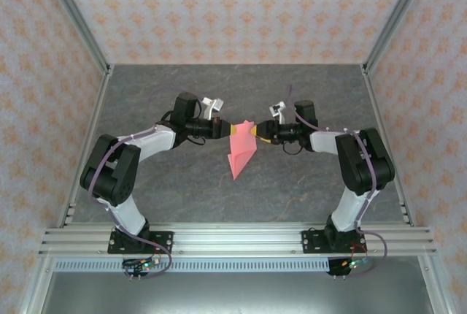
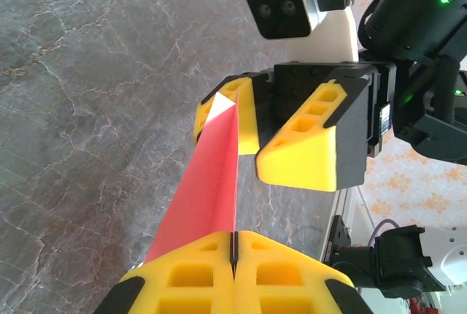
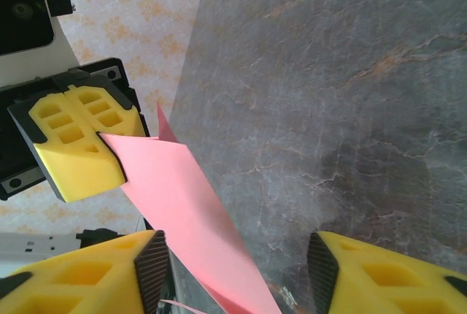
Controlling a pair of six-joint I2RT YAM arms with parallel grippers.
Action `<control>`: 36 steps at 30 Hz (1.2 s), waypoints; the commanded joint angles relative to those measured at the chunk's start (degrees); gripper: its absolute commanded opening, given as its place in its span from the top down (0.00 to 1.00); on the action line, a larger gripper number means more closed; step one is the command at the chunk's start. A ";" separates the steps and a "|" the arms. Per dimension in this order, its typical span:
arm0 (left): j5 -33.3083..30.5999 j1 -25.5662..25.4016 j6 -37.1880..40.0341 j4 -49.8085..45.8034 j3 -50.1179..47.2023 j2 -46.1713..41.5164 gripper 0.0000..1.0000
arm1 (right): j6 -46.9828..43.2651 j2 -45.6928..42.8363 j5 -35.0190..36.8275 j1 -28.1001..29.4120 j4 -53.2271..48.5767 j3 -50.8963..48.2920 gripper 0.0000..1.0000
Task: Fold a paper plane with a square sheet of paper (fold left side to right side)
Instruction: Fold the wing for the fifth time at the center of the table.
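- Grey marbled worktop (image 1: 306,182), with patterned walls around it.
- Left fingers (image 2: 204,248) are pressed together, pinching the folded pink paper (image 2: 211,175) by one end.
- Right fingers (image 3: 109,270) are spread astride its other end, probably ready to grip.
- The paper hangs above mid-worktop, its tip pointing toward the near edge.

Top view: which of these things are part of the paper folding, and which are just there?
In the job: pink paper, pinched in the left hand; right hand, open around it.
Just there: grey table, patterned walls, metal frame.
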 commanded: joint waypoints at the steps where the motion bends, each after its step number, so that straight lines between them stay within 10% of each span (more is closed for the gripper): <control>1: 2.28 -0.08 1.74 -0.36 0.65 0.05 1.00 | -2.96 0.86 -4.09 0.47 1.07 1.71 0.48; 17: -0.58 -0.15 4.57 -6.01 2.77 1.81 0.99 | -10.99 -1.78 -2.67 0.48 -10.69 2.51 0.94; 21: -5.41 -0.18 5.18 -9.83 4.26 0.79 0.54 | -10.10 -2.60 0.33 0.50 -13.05 3.10 0.97; 24: -14.27 -0.14 6.22 -14.37 5.07 -1.93 0.40 | -7.22 -3.03 3.98 0.50 -14.36 3.79 0.99; 36: -44.53 -12.88 13.27 -30.08 1.57 -18.28 0.29 | -0.35 -0.24 16.20 1.38 -28.20 11.37 1.00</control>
